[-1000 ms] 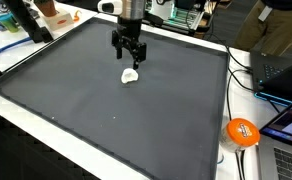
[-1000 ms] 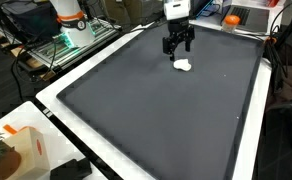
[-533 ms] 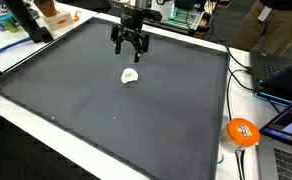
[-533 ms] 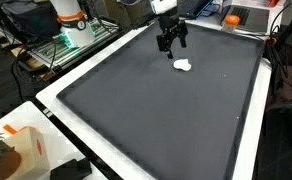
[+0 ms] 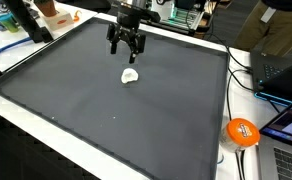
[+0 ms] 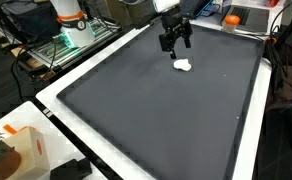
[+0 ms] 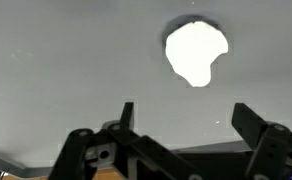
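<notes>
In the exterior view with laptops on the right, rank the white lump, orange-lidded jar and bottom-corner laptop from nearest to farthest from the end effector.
1. White lump, on the mat right by the end effector.
2. Orange-lidded jar, beside the mat's right edge.
3. Laptop, bottom right corner, beyond the jar.

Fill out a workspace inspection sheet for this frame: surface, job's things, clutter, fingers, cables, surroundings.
Surface: dark grey flat mat covering most of a white table.
Job's things: small white irregular lump lying alone on the mat; shown clearly in the wrist view.
Clutter: nothing seen on the mat.
Grippers: black Robotiq gripper hovers above the lump, fingers spread, holding nothing, not touching it.
Cables: black cables run along the table edge beside the mat.
Surroundings: clear jar with a round orange lid and dark laptop off the mat.
</notes>
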`<action>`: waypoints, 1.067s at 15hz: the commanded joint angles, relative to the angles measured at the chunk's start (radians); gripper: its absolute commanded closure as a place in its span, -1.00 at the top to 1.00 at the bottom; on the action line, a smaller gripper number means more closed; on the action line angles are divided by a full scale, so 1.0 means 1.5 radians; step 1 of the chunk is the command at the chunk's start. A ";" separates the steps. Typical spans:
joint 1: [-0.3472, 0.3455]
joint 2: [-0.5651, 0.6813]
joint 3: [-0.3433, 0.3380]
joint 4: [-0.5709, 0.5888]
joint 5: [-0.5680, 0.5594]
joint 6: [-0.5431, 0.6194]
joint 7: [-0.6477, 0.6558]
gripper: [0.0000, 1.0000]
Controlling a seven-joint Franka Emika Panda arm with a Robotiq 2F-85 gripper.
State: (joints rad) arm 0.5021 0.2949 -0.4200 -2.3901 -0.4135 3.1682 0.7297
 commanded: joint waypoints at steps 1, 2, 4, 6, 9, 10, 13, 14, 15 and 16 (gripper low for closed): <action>0.166 0.053 -0.174 0.006 -0.032 0.072 0.087 1.00; 0.215 0.072 -0.225 0.001 -0.023 0.102 0.095 1.00; 0.290 0.096 -0.290 -0.035 0.006 0.172 0.084 1.00; 0.345 0.117 -0.326 -0.074 0.028 0.248 0.070 1.00; 0.393 0.145 -0.339 -0.122 0.053 0.329 0.056 1.00; 0.406 0.156 -0.341 -0.133 0.062 0.348 0.054 1.00; 0.319 0.103 -0.222 -0.138 0.179 0.339 -0.066 1.00; 0.323 0.107 -0.221 -0.144 0.190 0.352 -0.066 1.00; 0.327 0.111 -0.223 -0.146 0.194 0.357 -0.066 1.00; 0.328 0.113 -0.225 -0.146 0.195 0.358 -0.066 1.00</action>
State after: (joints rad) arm 1.1079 0.5434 -0.9096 -2.5963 -0.2834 3.7259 0.8315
